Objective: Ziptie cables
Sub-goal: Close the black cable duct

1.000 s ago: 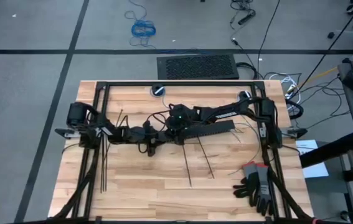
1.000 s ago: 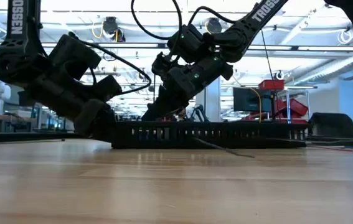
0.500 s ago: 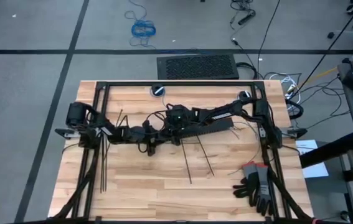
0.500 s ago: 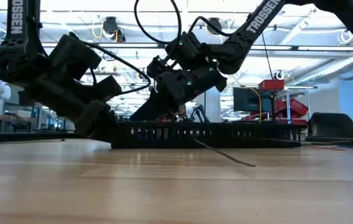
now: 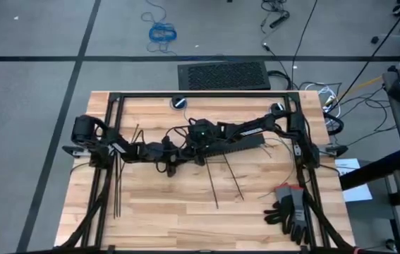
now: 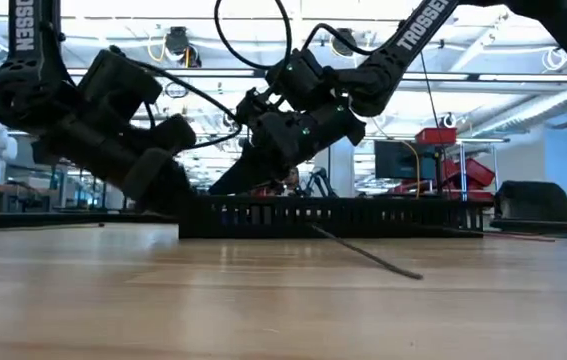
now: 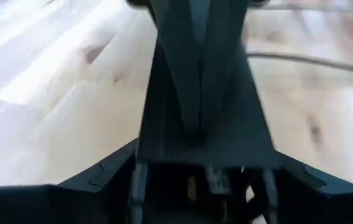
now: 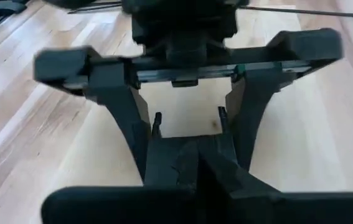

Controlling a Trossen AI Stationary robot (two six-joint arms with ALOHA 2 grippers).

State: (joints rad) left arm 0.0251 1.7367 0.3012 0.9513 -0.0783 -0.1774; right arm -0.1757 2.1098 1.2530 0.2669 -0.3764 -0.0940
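Left hand (image 5: 173, 156) and right hand (image 5: 198, 144) both clenched, meeting low at the left end of the slotted bar (image 5: 238, 144) mid-bench (image 5: 150, 219); what they pinch, can't tell. Zipties (image 5: 212, 185) stick out from the front of the bar (cables hidden by the arms). Risk: hands collide, or drag the bar and scatter the strips.

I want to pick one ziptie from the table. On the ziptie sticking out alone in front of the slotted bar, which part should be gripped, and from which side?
Probably grip the ziptie near its middle, from straight above, fingers closing across its width: it slants down from the bar, thin, clear of its neighbours.
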